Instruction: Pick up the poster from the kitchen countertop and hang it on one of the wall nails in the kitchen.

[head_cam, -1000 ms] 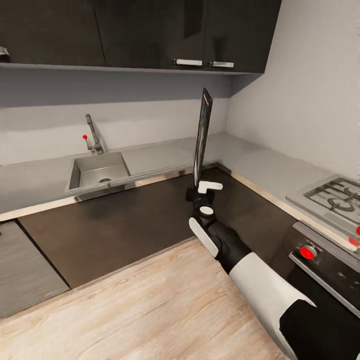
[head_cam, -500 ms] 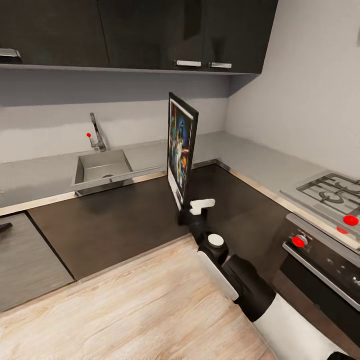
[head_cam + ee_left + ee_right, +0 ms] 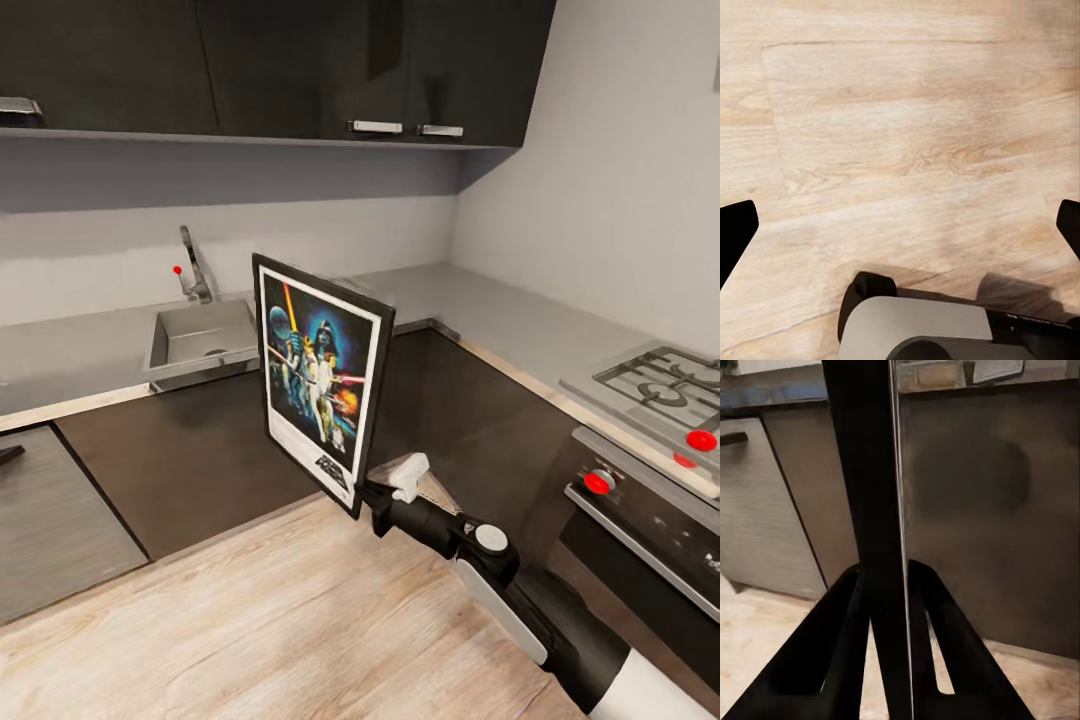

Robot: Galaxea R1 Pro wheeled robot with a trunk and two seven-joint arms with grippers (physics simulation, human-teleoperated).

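One black-framed, upright rectangular film poster (image 3: 322, 379) with a white inner border hangs in the air in the head view, its picture side facing the camera, in front of the dark lower cabinets and above the light-wood plank floor (image 3: 250, 620). The right end effector (image 3: 385, 483) is clamped on its lower corner. Behind runs the smooth light-grey tabletop (image 3: 500, 315) with an inset steel sink (image 3: 200, 340).

Left wrist view: the left end effector (image 3: 900, 229) hangs over the floor, fingers apart.

Right wrist view: both dark fingers (image 3: 847, 637) pinch the poster's black edge
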